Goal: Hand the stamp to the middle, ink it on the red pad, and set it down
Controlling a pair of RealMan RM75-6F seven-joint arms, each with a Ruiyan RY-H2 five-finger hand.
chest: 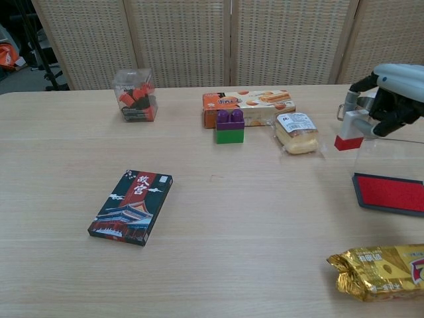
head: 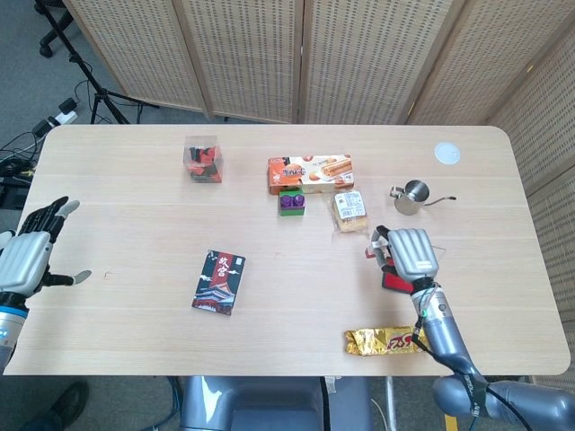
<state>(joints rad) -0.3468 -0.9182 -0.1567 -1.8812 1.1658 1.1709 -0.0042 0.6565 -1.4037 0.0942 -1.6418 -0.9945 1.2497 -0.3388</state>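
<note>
My right hand (chest: pixel 393 93) grips a white stamp with a red base (chest: pixel 349 131), held in the air just left of and above the red ink pad (chest: pixel 391 193). The pad's clear lid (chest: pixel 389 156) stands up behind it. In the head view my right hand (head: pixel 410 255) covers most of the red pad (head: pixel 392 282), and a bit of the stamp (head: pixel 373 250) shows at its left side. At the table's left edge, my left hand (head: pixel 32 257) is open with fingers spread and holds nothing.
A dark card box (head: pixel 219 281) lies left of centre. At the back are a clear box of orange pieces (head: pixel 204 160), a biscuit box (head: pixel 309 172), a purple-green block (head: pixel 290 201), wrapped bread (head: pixel 349 209) and a metal pitcher (head: pixel 413 197). A gold snack pack (head: pixel 384 341) lies near the front edge.
</note>
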